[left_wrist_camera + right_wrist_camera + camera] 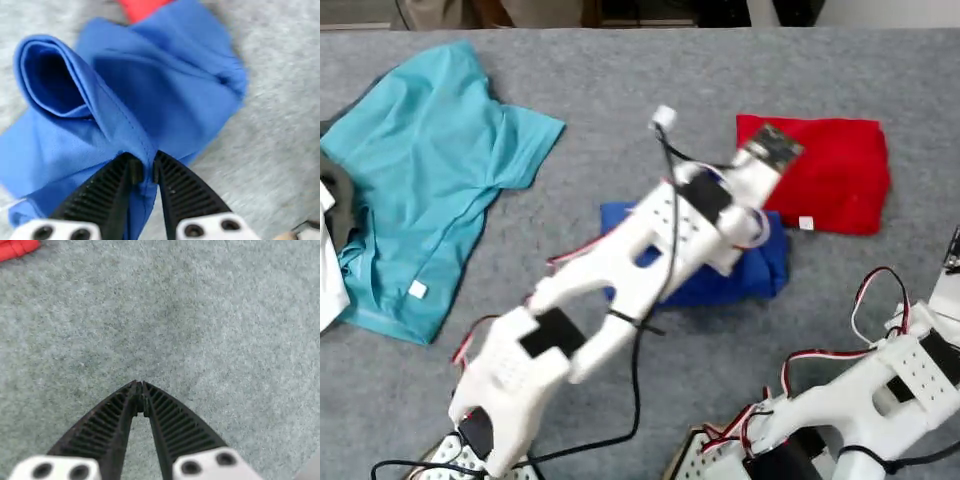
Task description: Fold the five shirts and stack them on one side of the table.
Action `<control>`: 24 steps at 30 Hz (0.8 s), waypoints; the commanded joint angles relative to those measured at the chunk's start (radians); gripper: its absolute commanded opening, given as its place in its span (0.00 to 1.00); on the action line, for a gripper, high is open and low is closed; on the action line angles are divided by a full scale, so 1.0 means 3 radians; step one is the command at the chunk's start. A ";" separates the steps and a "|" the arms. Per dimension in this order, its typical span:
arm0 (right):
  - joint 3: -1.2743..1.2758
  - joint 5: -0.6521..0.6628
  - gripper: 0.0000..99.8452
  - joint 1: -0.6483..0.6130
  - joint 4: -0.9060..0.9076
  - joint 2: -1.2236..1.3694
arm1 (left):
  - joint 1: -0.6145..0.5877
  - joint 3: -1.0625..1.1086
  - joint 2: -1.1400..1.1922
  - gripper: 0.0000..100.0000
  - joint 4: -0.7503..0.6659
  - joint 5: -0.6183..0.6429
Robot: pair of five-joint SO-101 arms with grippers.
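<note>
Pinched blue shirt (165, 90) fold with left gripper (149, 167), left of red shirt (830, 170); pressed right gripper (140, 387) jaws together above table (225, 315).

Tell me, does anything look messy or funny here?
Yes. The teal shirt lies rumpled and unfolded, unlike the neatly folded red shirt. The blue shirt has a loose flap bulging up where the left gripper pinches it.

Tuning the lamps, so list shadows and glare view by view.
High view: even light, no glare, a soft shadow under the left arm on the blue shirt. Left wrist view: dark shadow inside the blue shirt's rolled fold beyond the left gripper. Right wrist view: flat light on the grey table cover, no glare.
</note>
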 commanded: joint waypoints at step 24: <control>-0.0038 0.0046 0.00 0.0013 -0.0041 -0.0084 | -0.0051 -0.3473 0.1793 0.27 0.0593 0.1289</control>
